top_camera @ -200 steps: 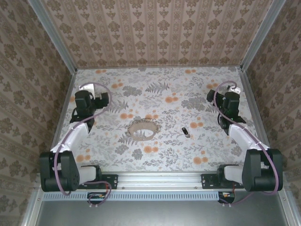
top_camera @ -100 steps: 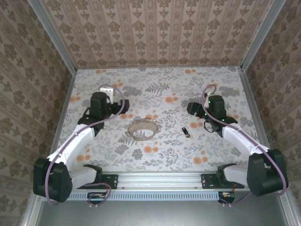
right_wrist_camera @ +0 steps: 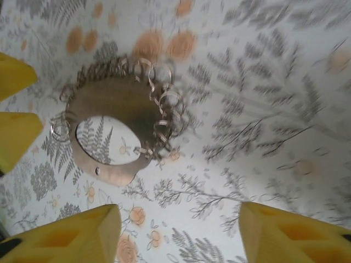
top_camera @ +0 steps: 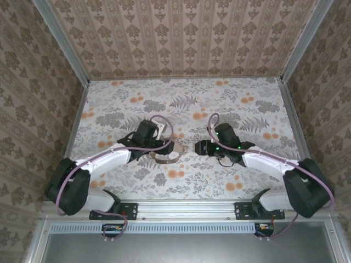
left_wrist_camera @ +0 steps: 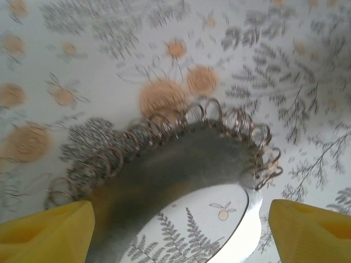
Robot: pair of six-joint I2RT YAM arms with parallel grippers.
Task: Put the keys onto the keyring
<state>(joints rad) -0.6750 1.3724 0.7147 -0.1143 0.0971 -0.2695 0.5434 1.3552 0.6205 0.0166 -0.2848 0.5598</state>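
2 grippers meet mid-table (top_camera: 181, 104) | left gripper (left_wrist_camera: 178, 219): fingers apart, straddling keyring (left_wrist_camera: 181, 159), not clamped | right gripper (right_wrist_camera: 178, 211): fingers apart, empty, beside keyring | key: position cannot tell

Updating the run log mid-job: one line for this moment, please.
left gripper: open, at keyring | right gripper: open, beside keyring | keyring: lying on table, not gripped
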